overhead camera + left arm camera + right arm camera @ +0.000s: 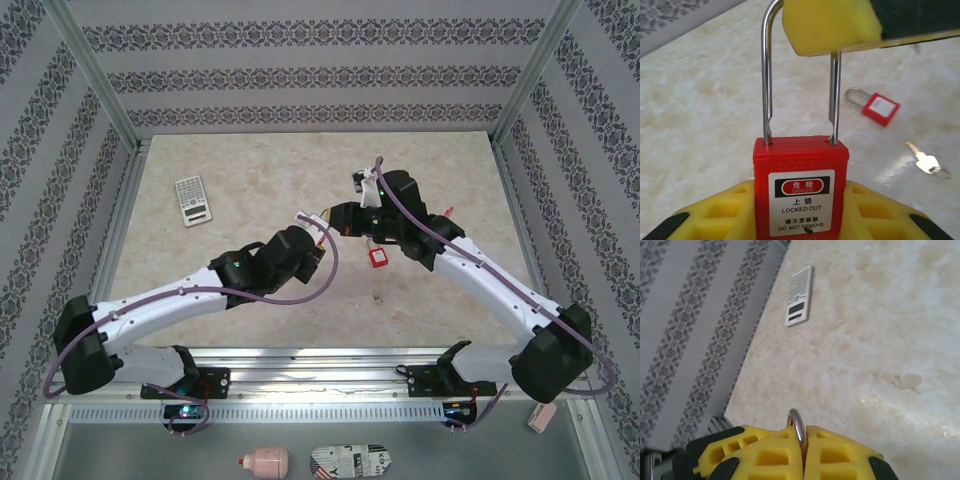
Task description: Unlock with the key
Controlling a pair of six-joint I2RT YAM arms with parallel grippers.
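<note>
A red padlock (800, 170) with a white "LOCKED OUT" label stands upright between the yellow fingers (710, 220) of my left gripper (800, 200), which is shut on its body. Its steel shackle (767, 75) is drawn up, with the notches on its legs showing above the body. My right gripper (802, 440) is shut on the top of the shackle (798, 424). In the top view the two grippers meet mid-table, left gripper (322, 240) and right gripper (345, 215). A silver key (924, 162) lies loose on the table beyond the held lock.
A second red padlock (379, 257) (881, 108) lies flat on the marble tabletop (250, 160) near the key. A calculator (192, 200) (800, 296) lies at the far left. Patterned walls and metal rails enclose the table. A pink bottle (265, 462) lies below the front rail.
</note>
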